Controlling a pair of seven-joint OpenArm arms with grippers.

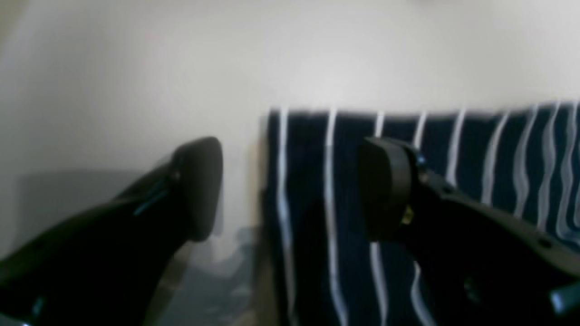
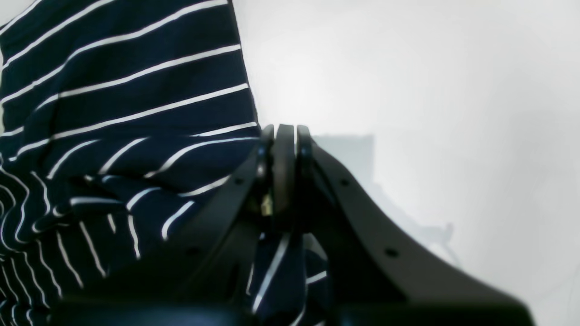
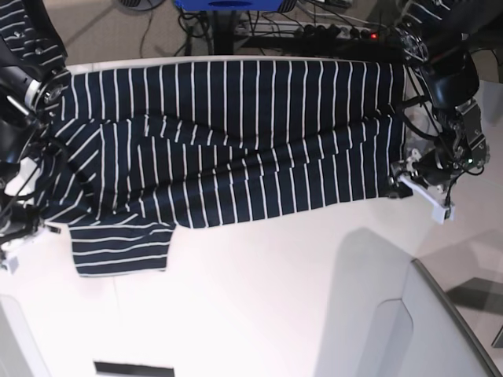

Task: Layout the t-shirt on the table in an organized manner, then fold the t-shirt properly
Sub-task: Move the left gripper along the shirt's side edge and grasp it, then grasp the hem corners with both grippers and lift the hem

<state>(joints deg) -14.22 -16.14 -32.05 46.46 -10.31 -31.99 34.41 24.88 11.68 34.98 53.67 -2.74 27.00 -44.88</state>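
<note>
The t-shirt point(image 3: 228, 141), dark navy with thin white stripes, lies spread sideways across the far half of the white table point(image 3: 275, 283), one sleeve point(image 3: 122, 247) sticking out at the front left. My left gripper point(image 1: 292, 190) hangs open at the shirt's right edge point(image 3: 399, 174); one finger point(image 1: 385, 190) is over the striped cloth point(image 1: 476, 149), the other point(image 1: 199, 190) over bare table, with nothing between them. My right gripper point(image 2: 284, 167) is shut at the shirt's left edge; the wrinkled cloth point(image 2: 136, 136) bunches toward its tips.
Cables, a power strip point(image 3: 346, 31) and a blue stand point(image 3: 228, 4) sit beyond the table's far edge. The table's curved edge and seam point(image 3: 409, 306) run at the lower right, with floor past them. A dark slot point(image 3: 134, 367) marks the near edge.
</note>
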